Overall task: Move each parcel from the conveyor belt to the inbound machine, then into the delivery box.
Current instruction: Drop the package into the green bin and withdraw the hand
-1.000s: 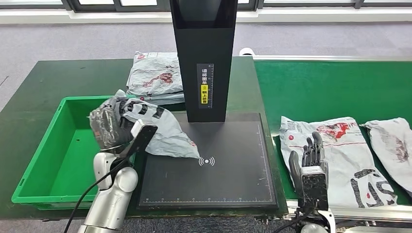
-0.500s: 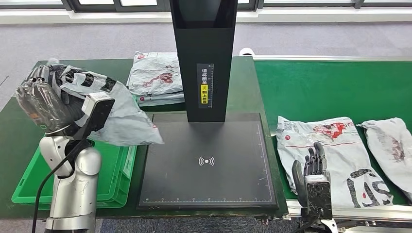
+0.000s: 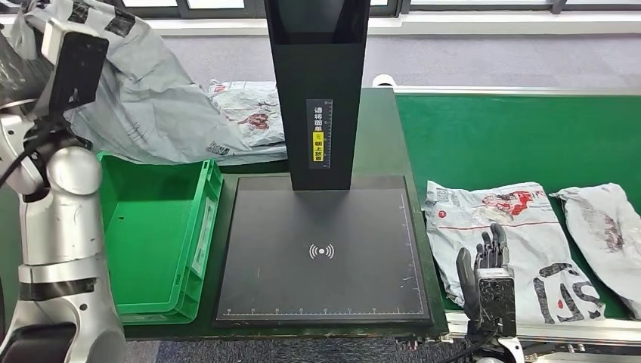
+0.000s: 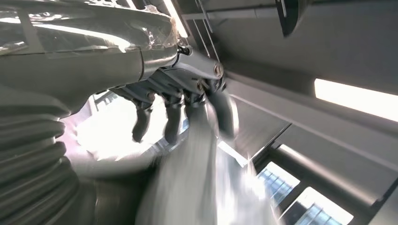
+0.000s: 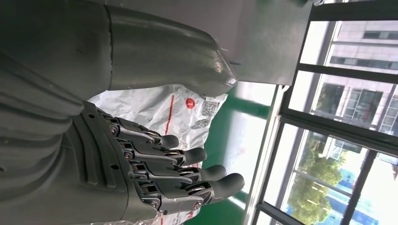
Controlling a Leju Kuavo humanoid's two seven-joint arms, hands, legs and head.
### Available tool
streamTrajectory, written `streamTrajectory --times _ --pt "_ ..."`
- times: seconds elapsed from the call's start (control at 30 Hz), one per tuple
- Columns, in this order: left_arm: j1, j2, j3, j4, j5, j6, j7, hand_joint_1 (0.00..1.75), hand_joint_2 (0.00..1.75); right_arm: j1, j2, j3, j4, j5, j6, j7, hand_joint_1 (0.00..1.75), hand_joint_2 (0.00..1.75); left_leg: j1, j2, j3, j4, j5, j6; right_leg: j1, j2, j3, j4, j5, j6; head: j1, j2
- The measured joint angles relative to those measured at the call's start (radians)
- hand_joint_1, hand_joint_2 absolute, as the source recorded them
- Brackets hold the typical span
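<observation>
1 grey parcel (image 3: 143,106) hangs from the gripping left hand (image 4: 178,101) above the green box (image 3: 151,227); right hand (image 3: 484,261) empty, fingers apart.

A green table (image 3: 382,144) on grey floor (image 3: 469,60), with what look like windows (image 3: 181,7) behind.

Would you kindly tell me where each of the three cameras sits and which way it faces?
Head view: high on the body, facing down at the scanner plate; both arms show.
Left wrist view: behind the raised left robot hand, facing the ceiling, grey parcel gripped.
Right wrist view: behind the open right robot hand, facing windows.
Shared with the head view: the printed parcel on the belt.
</observation>
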Motion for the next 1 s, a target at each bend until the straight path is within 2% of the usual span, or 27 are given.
streamTrajectory --times 0.13,0.27,0.63,0.9,1.0 --pt "-0.057 0.039 0.006 0.094 -0.001 -0.077 0.044 0.0 1.75 0.011 0.0 -0.001 -0.006 0.019 0.022 0.023 0.0 1.75 0.0 0.0 0.0 0.0 0.0 0.0 0.0 0.001 -0.001 0.0 0.0 0.0 0.0 0.0" --pt "-0.074 0.069 0.015 0.19 -0.014 -0.106 0.073 0.0 1.75 0.02 0.003 -0.01 -0.022 0.037 0.048 0.034 0.0 1.75 0.0 0.001 0.0 0.0 0.0 0.0 0.0 0.001 -0.001 0.0 0.0 0.0 0.0 0.0" --pt "-0.086 0.101 0.033 0.296 -0.028 -0.113 0.086 0.0 1.75 0.028 0.009 -0.019 -0.039 0.041 0.054 0.04 0.0 1.75 0.0 0.001 0.0 0.0 0.0 0.0 0.0 0.001 -0.001 0.0 0.0 0.0 0.0 0.0" --pt "-0.1 0.149 0.061 0.385 -0.16 -0.092 0.196 0.0 1.75 0.033 0.01 -0.025 -0.044 0.051 0.072 0.043 0.0 1.75 0.001 0.002 0.0 0.0 0.0 0.0 0.001 0.002 -0.001 0.0 0.0 0.0 0.0 0.0" --pt "-0.097 0.176 0.079 0.419 -0.267 -0.081 0.259 0.0 0.44 0.034 0.011 -0.031 -0.046 0.056 0.079 0.049 0.0 1.75 0.002 0.002 0.0 0.0 0.0 0.0 0.002 0.002 -0.001 0.001 0.0 -0.001 0.0 0.0"
